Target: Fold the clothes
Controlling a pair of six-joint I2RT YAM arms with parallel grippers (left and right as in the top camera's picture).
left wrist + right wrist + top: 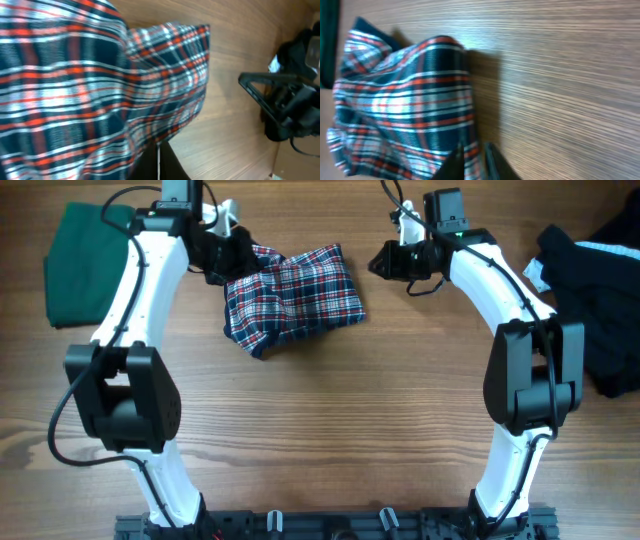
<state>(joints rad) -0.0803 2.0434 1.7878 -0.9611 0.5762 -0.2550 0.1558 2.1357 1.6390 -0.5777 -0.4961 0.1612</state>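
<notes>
Plaid dress [292, 295], soft crumpled heap

dress [295, 295] on table [330, 410]; left of centre

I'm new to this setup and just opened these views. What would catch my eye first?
The bunched red-white-navy plaid garment at the far middle of the table stands out, with the left pincer shut and empty above its left part. The right pincer hangs just off its right side. A dark-green garment lies at the far left corner, and black clothes are heaped at the right edge.
</notes>
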